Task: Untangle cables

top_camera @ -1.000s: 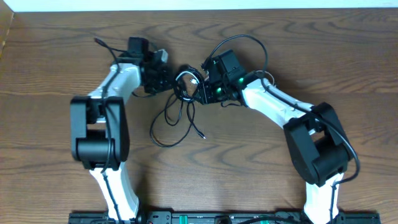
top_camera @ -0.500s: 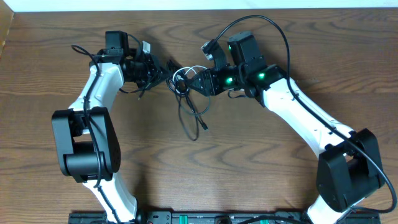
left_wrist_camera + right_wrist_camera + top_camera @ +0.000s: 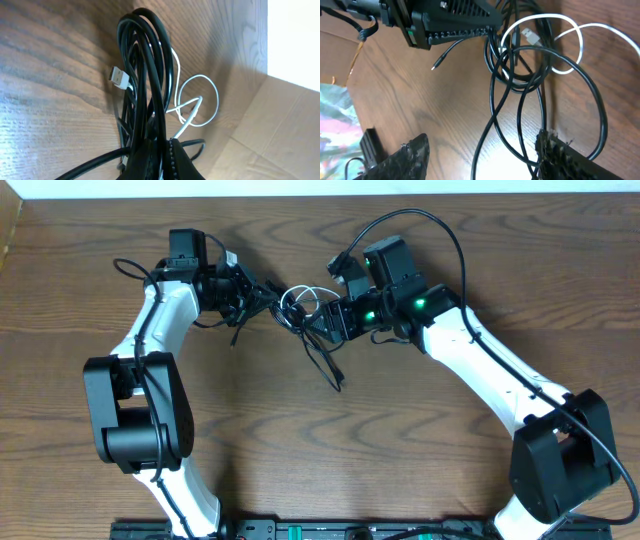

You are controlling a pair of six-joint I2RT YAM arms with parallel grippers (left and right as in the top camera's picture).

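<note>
Brown wooden table point(image 3: 320, 440) lies under both arms, bent inward. The left gripper point(image 3: 264, 293) pinches the tangled thin black cables point(image 3: 322, 358), with a thin white cable point(image 3: 298, 300) looped through. The right gripper point(image 3: 481, 144) hovers with its jaws spread over the strands.

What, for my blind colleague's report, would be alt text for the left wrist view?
The left claw is shut on a bundle of looped black cables over a wooden table. A white cable loops to their right; a USB plug sits at their left.

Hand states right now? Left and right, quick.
Left hand: closed, pinching a bunch of black cables.
Right hand: open, holding nothing.
</note>
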